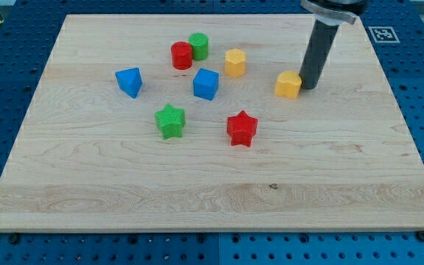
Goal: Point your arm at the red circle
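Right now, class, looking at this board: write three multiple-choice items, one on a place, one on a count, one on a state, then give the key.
1. My tip is beside which block? A the orange block B green star C blue cube
2. How many red blocks are there? A one B two C three
3. The red circle and green circle are: A stacked B far apart C side by side

Key: 1 A, the tip stands just to the view's right of it; 2 B, the red circle and the red star; 3 C, they sit against each other.
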Controlling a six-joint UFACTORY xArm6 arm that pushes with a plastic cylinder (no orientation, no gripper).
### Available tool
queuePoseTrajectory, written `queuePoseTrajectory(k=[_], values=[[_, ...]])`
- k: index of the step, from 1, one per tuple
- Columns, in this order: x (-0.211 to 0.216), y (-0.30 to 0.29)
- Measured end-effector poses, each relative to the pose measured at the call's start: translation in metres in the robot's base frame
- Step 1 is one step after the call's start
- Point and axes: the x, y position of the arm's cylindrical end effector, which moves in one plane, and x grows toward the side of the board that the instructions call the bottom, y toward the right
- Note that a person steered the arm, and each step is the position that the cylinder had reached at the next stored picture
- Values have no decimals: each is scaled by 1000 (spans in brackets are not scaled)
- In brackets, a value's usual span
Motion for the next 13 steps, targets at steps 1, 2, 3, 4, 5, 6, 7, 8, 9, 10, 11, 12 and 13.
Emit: queuePoseTrajectory(k=[1,2,3,4,5,6,7,8,9,10,11,12,13], values=[[0,-14],[0,-17],[0,-23],[-1,-28],[-41,-30],[-58,-56],[-58,-78],[-58,-79],[-65,-79],[-104,-81],[-132,-121],[-131,-211],[-130,-257]])
